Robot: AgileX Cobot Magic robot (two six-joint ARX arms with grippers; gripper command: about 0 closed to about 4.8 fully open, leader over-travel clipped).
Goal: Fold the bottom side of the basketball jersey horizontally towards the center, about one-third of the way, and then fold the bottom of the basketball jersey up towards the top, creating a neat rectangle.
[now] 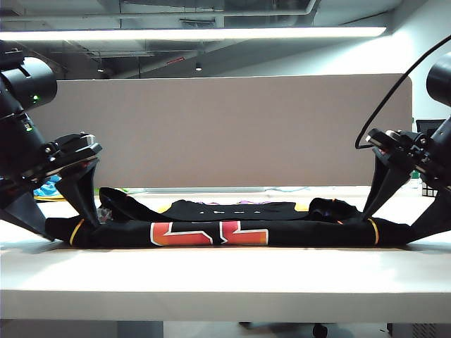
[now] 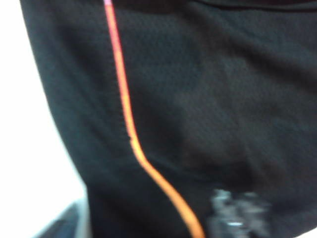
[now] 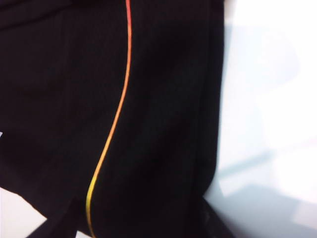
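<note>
Exterior view is showing the basketball jersey (image 1: 225, 227) lying flat across the white table (image 1: 225, 274), orange number facing the cam, a folded layer sitting toward 12 o'clock. Left gripper (image 1: 79, 215) is pressing down at the jersey's 9 o'clock end, right beside an orange trim line (image 1: 76, 230); right gripper (image 1: 384, 215) is pressing down at the 3 o'clock end. Wrist views are showing only black mesh (image 2: 218, 99) w/ orange piping (image 2: 124, 99) on the left and black cloth (image 3: 163, 124) on the right, blurred. Neither gripper's jaws are gripping cloth yet; they're standing more than half open, can't tell if they're closing. Beige partition (image 1: 232, 130) is standing behind at 12 o'clock
</note>
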